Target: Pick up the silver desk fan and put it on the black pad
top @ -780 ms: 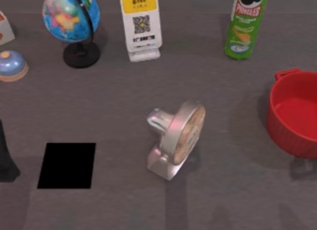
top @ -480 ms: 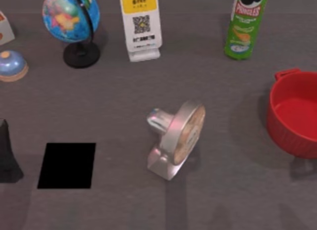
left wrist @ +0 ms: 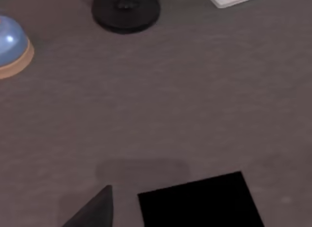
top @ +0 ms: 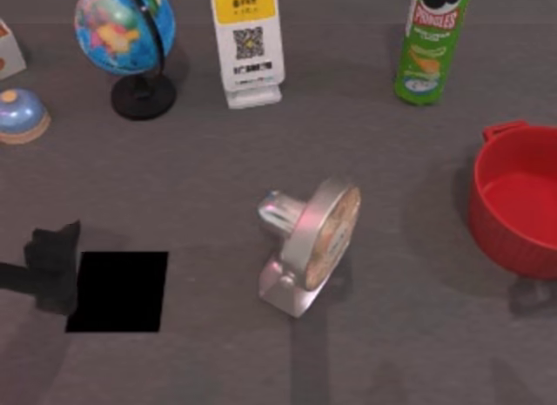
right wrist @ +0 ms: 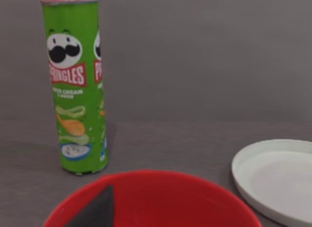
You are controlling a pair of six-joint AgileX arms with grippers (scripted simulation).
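The silver desk fan [top: 312, 245] stands on its squarish base near the table's middle, its beige-gold face turned to the right and its motor cylinder pointing left. The black pad [top: 117, 291] lies flat at the front left. My left gripper [top: 54, 267] hovers at the pad's left edge, far left of the fan, open and holding nothing. In the left wrist view one dark fingertip [left wrist: 97, 210] shows beside the pad [left wrist: 200, 202]. My right gripper is outside the top view. Its wrist view shows one fingertip [right wrist: 100, 207] over the red pot, open and holding nothing.
Along the back stand a globe [top: 124, 30] on a round black base, a QR sign [top: 248, 43] and a green Pringles can [top: 431, 41]. A blue-domed bell [top: 19, 114] sits at the left edge, a red pot [top: 518, 200] at the right. A white plate [right wrist: 278, 178] lies beyond the pot.
My left gripper has swung in from the table's left edge, rightward, to the black pad's left side. The fan and the other objects have not moved.
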